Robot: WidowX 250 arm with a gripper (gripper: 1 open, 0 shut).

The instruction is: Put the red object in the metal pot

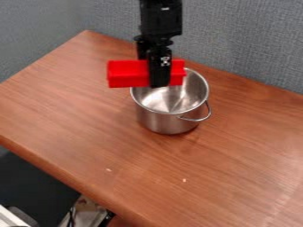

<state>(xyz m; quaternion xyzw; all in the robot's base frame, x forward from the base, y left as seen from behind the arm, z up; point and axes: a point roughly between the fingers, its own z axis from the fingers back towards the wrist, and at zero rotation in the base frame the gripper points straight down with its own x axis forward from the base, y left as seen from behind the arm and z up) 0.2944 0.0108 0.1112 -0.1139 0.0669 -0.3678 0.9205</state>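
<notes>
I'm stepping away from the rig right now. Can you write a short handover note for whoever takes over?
Gripper: shut on the red object, pointing steeply down.
Red object: in the air, lying roughly level over the metal pot's left rim, partly sticking out past it.
Metal pot: upright on the wooden table, nothing visible inside.
Done: red object picked up and brought to the pot.
Left: centre it, lower it in, release.

One red block [128,73] is counted just above the pot's rim. One pot [173,105] is seen. One gripper [158,74] is seen over the pot. One table [71,115] is counted beneath the pot.
</notes>
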